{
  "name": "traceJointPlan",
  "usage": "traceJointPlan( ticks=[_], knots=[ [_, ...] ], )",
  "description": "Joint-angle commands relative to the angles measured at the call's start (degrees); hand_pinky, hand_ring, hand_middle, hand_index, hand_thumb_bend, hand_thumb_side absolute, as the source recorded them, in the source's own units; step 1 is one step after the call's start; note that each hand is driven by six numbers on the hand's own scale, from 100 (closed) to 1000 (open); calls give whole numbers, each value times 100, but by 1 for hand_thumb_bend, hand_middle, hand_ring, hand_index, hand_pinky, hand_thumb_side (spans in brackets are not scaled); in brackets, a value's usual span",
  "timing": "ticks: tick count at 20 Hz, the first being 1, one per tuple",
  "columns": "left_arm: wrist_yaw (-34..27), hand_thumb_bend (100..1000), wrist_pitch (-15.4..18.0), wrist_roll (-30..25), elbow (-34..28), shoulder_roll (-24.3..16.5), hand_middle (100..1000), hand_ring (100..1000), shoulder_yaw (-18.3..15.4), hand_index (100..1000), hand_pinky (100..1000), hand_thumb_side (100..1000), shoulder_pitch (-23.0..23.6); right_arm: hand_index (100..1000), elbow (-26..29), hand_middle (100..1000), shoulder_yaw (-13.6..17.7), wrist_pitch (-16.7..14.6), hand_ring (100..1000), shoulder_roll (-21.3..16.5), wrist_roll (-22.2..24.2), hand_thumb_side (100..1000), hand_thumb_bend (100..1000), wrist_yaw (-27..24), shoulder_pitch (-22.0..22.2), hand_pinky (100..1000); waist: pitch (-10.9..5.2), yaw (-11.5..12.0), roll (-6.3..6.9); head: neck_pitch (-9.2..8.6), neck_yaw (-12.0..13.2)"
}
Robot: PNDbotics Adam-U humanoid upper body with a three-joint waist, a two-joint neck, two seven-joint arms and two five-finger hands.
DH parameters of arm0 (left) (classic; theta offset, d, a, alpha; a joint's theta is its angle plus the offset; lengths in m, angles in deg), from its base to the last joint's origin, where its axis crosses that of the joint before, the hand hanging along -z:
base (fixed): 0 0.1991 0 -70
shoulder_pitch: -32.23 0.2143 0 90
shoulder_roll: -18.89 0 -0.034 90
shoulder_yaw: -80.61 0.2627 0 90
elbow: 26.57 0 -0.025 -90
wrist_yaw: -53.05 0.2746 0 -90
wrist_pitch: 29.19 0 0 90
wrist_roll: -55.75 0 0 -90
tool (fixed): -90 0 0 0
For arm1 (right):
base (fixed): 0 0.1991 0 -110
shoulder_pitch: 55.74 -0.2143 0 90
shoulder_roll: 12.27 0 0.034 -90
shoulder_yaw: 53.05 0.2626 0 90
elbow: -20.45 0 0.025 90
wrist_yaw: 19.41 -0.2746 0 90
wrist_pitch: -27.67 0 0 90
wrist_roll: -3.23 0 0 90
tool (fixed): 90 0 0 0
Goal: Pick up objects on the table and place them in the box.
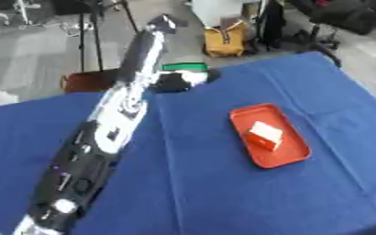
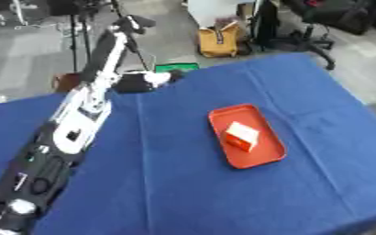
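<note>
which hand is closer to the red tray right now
Left. The left hand is in the air above the table, up-left of the red tray; the right hand shows in neither view.

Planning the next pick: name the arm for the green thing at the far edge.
Left: the left hand is in the air short of the green thing; the right hand shows in neither view.

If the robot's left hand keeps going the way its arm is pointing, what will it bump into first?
Probably the green box at the table's far edge. The left hand is still in the air short of it, though depth is hard to judge. Past that is only floor. The red tray lies off to the right, out of its path.
</note>
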Motion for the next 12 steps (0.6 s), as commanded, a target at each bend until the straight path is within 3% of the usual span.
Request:
traceJointPlan(
  ticks=[1,4,7,12],
  knots=[
    [-886,809,4,232,-607,-468,734,748,-429,818,504,637,270,834,91,673,79,11,709,-181,-56,521,504,77,-37,610,-79,45,-21,-32,-37],
    [-1338,807,108,305,-859,-625,734,748,-696,818,503,641,701,834,91,673,88,27,709,-204,-82,521,504,87,-28,610,-92,137,-2,-6,-31],
    [-1629,755,162,517,-938,-571,726,737,-1035,825,478,723,1134,835,91,674,89,48,710,-236,-85,519,505,95,-4,609,-117,299,38,41,-6],
    [-1873,750,397,732,-1069,-370,729,734,-1440,842,474,754,1761,835,91,674,87,76,710,-266,-83,518,506,105,34,609,-156,519,64,129,42]
  ],
)
